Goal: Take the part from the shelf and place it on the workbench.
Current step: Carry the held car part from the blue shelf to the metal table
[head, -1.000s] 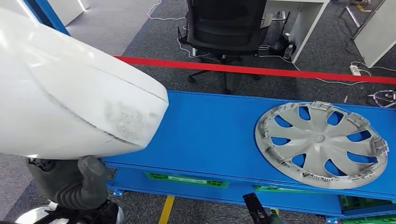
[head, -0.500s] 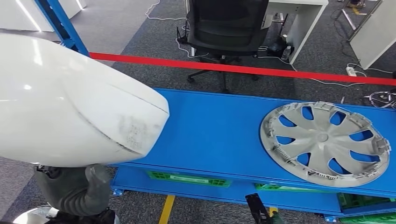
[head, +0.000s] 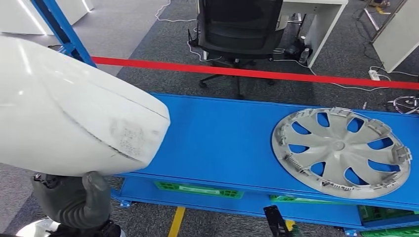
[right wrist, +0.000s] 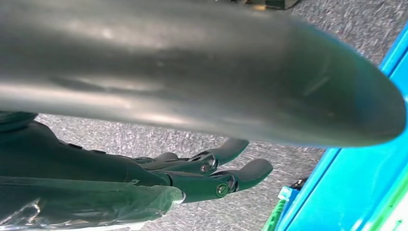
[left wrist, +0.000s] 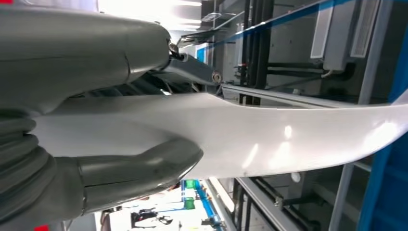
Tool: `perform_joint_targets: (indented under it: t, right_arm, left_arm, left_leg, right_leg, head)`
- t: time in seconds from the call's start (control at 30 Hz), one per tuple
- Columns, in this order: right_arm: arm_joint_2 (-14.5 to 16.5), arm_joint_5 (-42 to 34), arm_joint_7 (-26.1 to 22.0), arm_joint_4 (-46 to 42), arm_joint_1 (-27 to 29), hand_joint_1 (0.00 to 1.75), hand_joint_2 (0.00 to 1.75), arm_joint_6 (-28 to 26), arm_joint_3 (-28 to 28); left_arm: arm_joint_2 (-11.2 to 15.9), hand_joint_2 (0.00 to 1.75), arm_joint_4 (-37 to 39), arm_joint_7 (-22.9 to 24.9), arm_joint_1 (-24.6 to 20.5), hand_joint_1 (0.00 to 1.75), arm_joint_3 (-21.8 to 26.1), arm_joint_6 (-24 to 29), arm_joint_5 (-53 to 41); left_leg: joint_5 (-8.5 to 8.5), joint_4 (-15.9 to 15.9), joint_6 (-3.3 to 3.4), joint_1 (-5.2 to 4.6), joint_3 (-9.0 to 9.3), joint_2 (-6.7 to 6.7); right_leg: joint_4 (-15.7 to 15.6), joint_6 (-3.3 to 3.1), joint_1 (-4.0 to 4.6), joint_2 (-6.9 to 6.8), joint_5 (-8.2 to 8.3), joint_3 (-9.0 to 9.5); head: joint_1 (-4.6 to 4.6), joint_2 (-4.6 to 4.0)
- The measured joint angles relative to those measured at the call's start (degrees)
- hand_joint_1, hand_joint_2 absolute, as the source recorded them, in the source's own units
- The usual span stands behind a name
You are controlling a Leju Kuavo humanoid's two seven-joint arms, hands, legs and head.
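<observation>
half done by the look of it: white panel [head: 74, 118] gripped by left hand [left wrist: 86, 144] beside workbench [head: 222, 138] left edge, not yet set down; right hand [right wrist: 211, 171] empty, fingers apart.

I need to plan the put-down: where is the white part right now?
In the head view the white part is at the left, held from below by the left hand, overhanging the left end of the blue workbench, well apart from the grey wheel cover.
</observation>
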Motion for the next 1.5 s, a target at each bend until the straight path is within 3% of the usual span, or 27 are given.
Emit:
perform_joint_targets:
  t: [0.07, 0.13, 0.2, 0.23, 0.27, 0.33, 0.37, 0.43, 0.53, 0.6, 0.67, 0.7, 0.73, 0.77, 0.8, 0.87, 0.93, 1.03, 1.1, 1.17, 1.2, 1.23, 1.27, 1.33, 1.4, 1.5]
  right_arm:
    - [0.02, 0.06, 0.00, 0.00, -0.04, 0.00, 0.00, -0.02, -0.14]
    - [0.03, 0.07, 0.00, 0.00, -0.04, 0.00, 0.00, -0.04, -0.32]
    - [0.03, 0.07, 0.00, 0.00, 0.02, 0.00, 0.00, -0.06, -0.50]
    - [0.03, 0.07, 0.00, 0.00, 0.02, 0.00, 0.00, -0.07, -0.57]
    - [0.04, 0.07, 0.00, 0.00, 0.01, 0.00, 0.00, -0.07, -0.63]
    - [0.05, 0.07, 0.00, 0.00, -0.02, 0.00, 0.00, -0.07, -0.73]
    - [0.05, 0.07, 0.01, 0.00, -0.02, 0.00, 0.00, -0.07, -0.78]
    - [0.05, 0.07, 0.01, 0.01, 0.01, 0.00, 0.00, -0.08, -0.87]
    - [0.07, 0.07, 0.01, 0.02, 0.02, 0.00, 0.00, -0.09, -0.92]
    - [0.07, 0.07, 0.00, 0.02, 0.01, 0.00, 0.00, -0.09, -0.93]
    - [0.07, 0.07, 0.01, 0.03, 0.07, 0.00, 0.00, -0.09, -0.96]
    - [0.07, 0.07, 0.01, 0.03, 0.12, 0.00, 0.00, -0.09, -0.98]
    - [0.07, 0.07, 0.00, 0.04, 0.14, 0.00, 0.00, -0.09, -1.04]
    - [0.07, 0.07, -0.01, 0.04, 0.13, 0.00, 0.00, -0.09, -1.12]
    - [0.07, 0.07, -0.02, 0.04, 0.09, 0.00, 0.00, -0.09, -1.20]
    - [0.16, 0.07, -0.09, 0.04, -0.04, 0.00, 0.00, -0.09, -1.35]
    - [0.31, 0.07, -0.18, 0.04, -0.09, 0.00, 0.00, -0.13, -1.50]
    - [0.39, 0.07, -0.19, 0.04, -0.01, 0.00, 0.00, -0.27, -1.85]
    - [0.42, 0.09, -0.19, 0.04, -0.08, 0.00, 0.00, -0.29, -1.95]
    - [0.42, 0.16, -0.20, 0.04, -0.10, 0.00, 0.00, -0.28, -2.04]
    - [0.42, 0.20, -0.20, 0.04, -0.09, 0.00, 0.00, -0.28, -2.11]
    - [0.42, 0.23, -0.20, 0.04, -0.08, 0.00, 0.00, -0.28, -2.18]
    - [0.43, 0.27, -0.20, 0.04, -0.09, 0.00, 0.00, -0.28, -2.24]
    - [0.44, 0.38, -0.26, 0.04, -0.11, 0.00, 0.00, -0.28, -2.32]
    - [0.44, 0.52, -0.34, 0.04, -0.13, 0.00, 0.00, -0.28, -2.39]
    - [0.44, 0.62, -0.37, 0.04, -0.09, 0.00, 0.00, -0.30, -2.46]
  left_arm:
    - [0.01, 1.75, -0.21, 0.00, 0.01, 1.75, 0.06, -0.25, 0.02]
    - [0.07, 1.75, -0.28, 0.00, 0.06, 1.75, 0.10, -0.62, 0.15]
    - [0.16, 1.75, -0.28, 0.00, 0.18, 1.75, 0.14, -0.84, 0.20]
    - [0.20, 1.75, -0.28, 0.00, 0.21, 1.75, 0.15, -0.87, 0.21]
    - [0.20, 1.75, -0.28, 0.00, 0.23, 1.75, 0.17, -0.90, 0.22]
    - [0.17, 1.75, -0.28, 0.00, 0.21, 1.75, 0.18, -1.05, 0.28]
    - [0.16, 1.75, -0.28, 0.00, 0.22, 1.75, 0.18, -1.19, 0.34]
    - [0.16, 1.75, -0.28, 0.00, 0.25, 1.75, 0.20, -1.52, 0.54]
    - [0.11, 1.75, -0.28, 0.00, 0.29, 1.75, 0.26, -1.95, 0.80]
    - [0.05, 1.75, -0.28, 0.00, 0.28, 1.75, 0.28, -2.06, 0.84]
    - [0.06, 1.75, -0.27, 0.00, 0.29, 1.75, 0.28, -2.26, 0.96]
    - [0.08, 1.75, -0.26, 0.00, 0.30, 1.75, 0.28, -2.39, 1.06]
    - [0.09, 1.75, -0.25, 0.00, 0.31, 1.75, 0.28, -2.54, 1.15]
    - [0.09, 1.75, -0.25, 0.00, 0.30, 1.75, 0.28, -2.68, 1.20]
    - [0.09, 1.75, -0.24, 0.00, 0.30, 1.75, 0.28, -2.82, 1.23]
    - [0.08, 1.75, -0.23, 0.00, 0.27, 1.75, 0.26, -3.04, 1.25]
    - [0.09, 1.75, -0.22, 0.00, 0.23, 1.75, 0.25, -3.16, 1.26]
    - [0.13, 1.75, -0.20, 0.00, 0.16, 1.75, 0.21, -3.57, 1.41]
    - [0.17, 1.75, -0.17, 0.03, 0.01, 1.75, 0.18, -4.01, 1.69]
    - [0.27, 1.75, -0.09, 0.07, -0.08, 1.75, 0.15, -4.26, 1.89]
    - [0.34, 1.75, -0.04, 0.09, -0.08, 1.75, 0.15, -4.30, 1.93]
    - [0.39, 1.75, -0.01, 0.09, -0.08, 1.75, 0.15, -4.32, 1.95]
    - [0.43, 1.75, 0.02, 0.09, -0.10, 1.75, 0.15, -4.34, 1.95]
    - [0.42, 1.75, 0.03, 0.09, -0.26, 1.75, 0.11, -4.39, 1.93]
    - [0.38, 1.75, 0.03, 0.09, -0.52, 1.75, 0.02, -4.40, 1.85]
    - [0.34, 1.75, 0.03, 0.09, -0.65, 1.75, -0.09, -4.40, 1.77]
  left_leg:
    - [-2.17, 3.07, -0.64, 0.08, -1.35, 0.08]
    - [-5.95, 10.38, -1.09, 0.14, -4.74, 0.13]
    - [-7.53, 15.79, -1.25, 0.18, -7.41, 0.13]
    - [-6.68, 15.56, -1.23, 0.21, -7.34, 0.14]
    - [-4.97, 13.23, -1.18, 0.25, -6.18, 0.15]
    - [-1.42, 5.62, -1.13, 0.36, -2.31, 0.22]
    - [-0.52, 2.65, -0.94, 0.40, -0.86, 0.18]
    - [-0.37, 0.22, -0.31, 0.30, 0.11, 0.06]
    - [-0.14, -0.08, 0.98, 0.37, 0.10, 0.03]
    - [-0.06, -0.21, 1.59, 0.46, 0.22, 0.11]
    - [-0.12, -0.20, 1.86, 0.36, 0.24, 0.14]
    - [-0.15, -0.19, 1.90, 0.32, 0.27, 0.14]
    - [-0.18, -0.18, 1.91, 0.30, 0.34, 0.11]
    - [-0.24, -0.17, 1.87, 0.31, 0.46, 0.09]
    - [-0.35, -0.16, 1.76, 0.34, 0.62, 0.05]
    - [-0.59, -0.02, 1.25, 0.16, 0.81, 0.00]
    - [-0.49, 0.02, 0.59, -0.01, 0.78, -0.04]
    - [-0.87, 0.36, -0.32, 0.16, 0.53, 0.01]
    - [-3.95, 4.36, -0.88, 0.21, -1.15, 0.11]
    - [-8.04, 11.92, -1.26, 0.25, -4.33, 0.14]
    - [-9.13, 14.80, -1.33, 0.26, -5.47, 0.14]
    - [-9.15, 15.83, -1.32, 0.27, -5.73, 0.14]
    - [-8.13, 14.63, -1.23, 0.27, -4.85, 0.14]
    - [-4.80, 7.33, -0.92, 0.25, -0.47, 0.16]
    - [-2.99, 0.98, -0.43, 0.16, 2.91, 0.10]
    - [-2.16, -0.55, 0.73, -0.10, 2.93, 0.04]
  right_leg:
    - [-0.20, -0.67, -0.23, -0.08, 0.23, 0.00]
    - [-0.21, -0.96, -0.28, -0.20, 0.25, -0.08]
    - [-0.20, -0.99, -0.29, -0.29, 0.25, -0.14]
    - [-0.20, -0.98, -0.31, -0.29, 0.25, -0.13]
    - [-0.19, -0.94, -0.35, -0.27, 0.24, -0.09]
    - [-0.08, -0.56, -0.27, -0.15, 0.17, -0.06]
    - [-0.02, -0.24, -0.17, -0.08, 0.16, -0.14]
    - [-0.12, 0.50, -0.01, 0.00, 0.23, -0.30]
    - [0.48, 1.42, -0.21, -0.06, -0.38, -0.65]
    - [5.54, 1.74, -0.23, -0.15, -3.32, -2.96]
    - [13.37, 1.86, -0.20, -0.17, -6.74, -6.61]
    - [15.82, 1.89, -0.19, -0.17, -7.33, -7.82]
    - [16.14, 1.88, -0.19, -0.17, -6.80, -8.04]
    - [14.02, 1.83, -0.21, -0.18, -5.22, -7.08]
    - [10.10, 1.76, -0.24, -0.20, -3.07, -5.18]
    - [2.64, 1.51, -0.23, -0.14, -0.31, -1.45]
    - [0.23, 1.04, -0.09, 0.03, 0.12, -0.29]
    - [0.08, 0.02, -0.10, 0.06, 0.69, -0.51]
    - [-0.11, -0.54, -0.29, -0.08, 1.02, -0.71]
    - [-0.11, -0.83, -0.27, -0.23, 1.29, -1.18]
    - [-0.11, -0.89, -0.26, -0.29, 1.48, -1.45]
    - [-0.10, -0.89, -0.25, -0.33, 1.70, -1.73]
    - [-0.10, -0.82, -0.25, -0.32, 1.94, -1.98]
    - [-0.10, -0.50, -0.24, -0.23, 2.44, -2.39]
    - [0.01, 0.03, -0.09, -0.15, 2.97, -2.84]
    - [-0.51, 1.16, -0.22, -0.16, 4.07, -3.19]
  head:
    - [-0.19, 0.00]
    - [-0.36, 0.00]
    - [-0.36, 0.00]
    - [-0.35, 0.00]
    - [-0.35, 0.00]
    - [-0.41, 0.00]
    - [-0.38, 0.00]
    - [-0.26, 0.00]
    - [-0.06, 0.00]
    - [0.14, 0.00]
    - [0.24, 0.00]
    - [0.25, 0.00]
    - [0.26, 0.00]
    - [0.26, 0.00]
    - [0.27, 0.00]
    - [0.23, 0.01]
    - [0.15, 0.00]
    - [0.07, 0.00]
    - [-0.10, 0.00]
    - [-0.21, 0.00]
    - [-0.20, 0.00]
    - [-0.21, 0.00]
    - [-0.21, 0.00]
    - [-0.22, 0.00]
    - [-0.17, 0.00]
    - [-0.10, 0.00]
